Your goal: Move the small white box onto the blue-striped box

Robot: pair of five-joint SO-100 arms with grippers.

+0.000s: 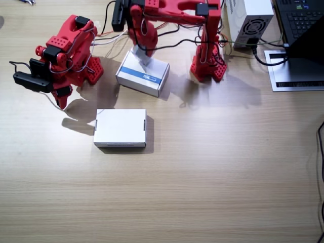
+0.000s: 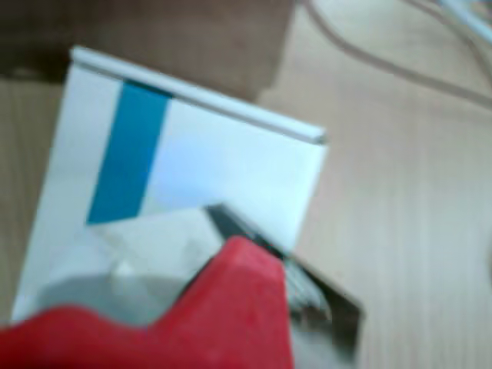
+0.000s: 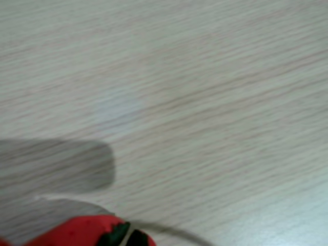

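The left arm is reaching across from its base and lowering its hand point(image 1: 140, 53) over the far end of the blue-striped box point(image 1: 143, 74), which is lying flat on the wooden tabletop point(image 1: 212, 167). Directly under that hand, the small white box point(image 1: 140, 55) is showing as a pale shape at the striped carton's far edge; whether it is touching the carton's top or being held just above it cannot be told. In a wrist view, a red finger point(image 2: 231, 307) is pressing against the small white box point(image 2: 146, 261), whose dark side is visible just beside it, with the blue-striped box point(image 2: 223, 169) and its blue band lying right beyond the hand. The hand appears to be closed around the little carton.

The right arm is sitting folded well apart from the work, its hand point(image 1: 62, 101) pointing down near the tabletop; how far its fingers are apart cannot be told. A plain white flat box point(image 1: 120, 128) is lying on the near side of the striped carton, apart from both hands.
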